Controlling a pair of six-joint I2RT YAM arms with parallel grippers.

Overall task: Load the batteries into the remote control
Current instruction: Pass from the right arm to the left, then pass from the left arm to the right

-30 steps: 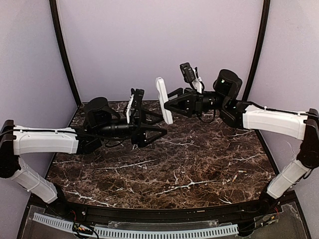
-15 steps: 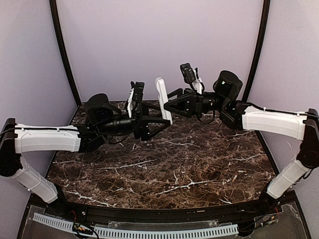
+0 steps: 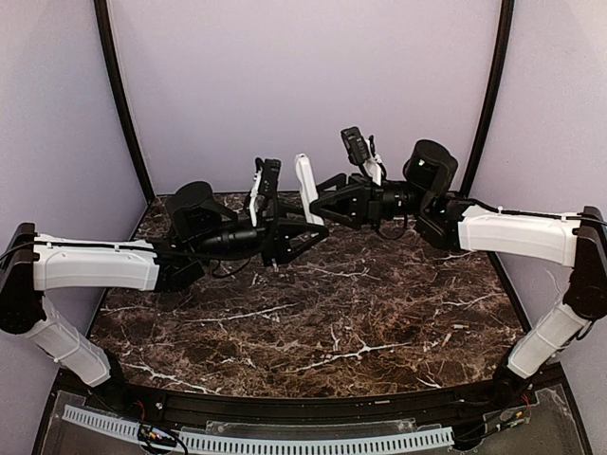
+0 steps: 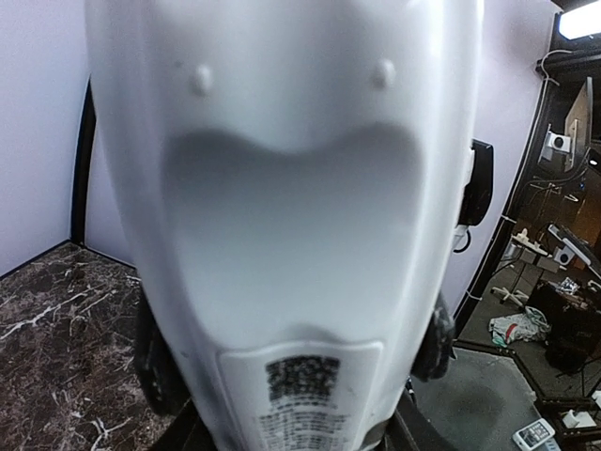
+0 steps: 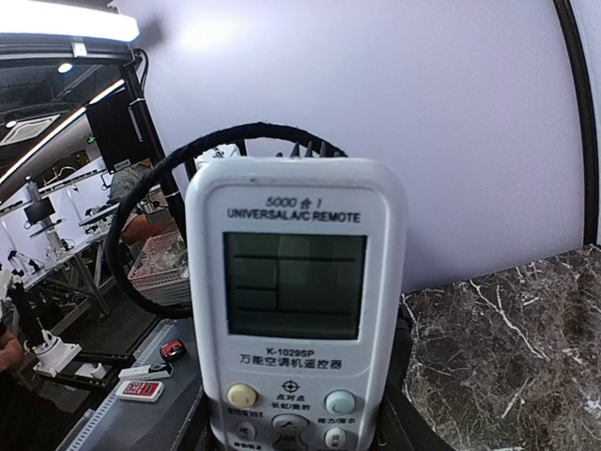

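The remote control (image 3: 305, 185) stands on end up in the air over the table (image 3: 379, 303), squeezed between the partly spread fingers of the right gripper (image 3: 321, 203), while the left gripper (image 3: 312, 231) has a finger (image 4: 155, 366) on each side of it, maybe touching.

A dark marble table (image 3: 379, 313), veined in white, stands before a lavender backdrop (image 3: 303, 76), flanked by a black left pole (image 3: 119, 95) and a black right pole (image 3: 491, 85). A white slotted strip (image 3: 285, 441) runs along its near edge. Past the backdrop, the right wrist view takes in a workshop under a bright ceiling light (image 5: 56, 23) with a pale basket (image 5: 155, 268), while the left wrist view catches a crumpled white bag (image 4: 512, 329) on a cluttered floor.
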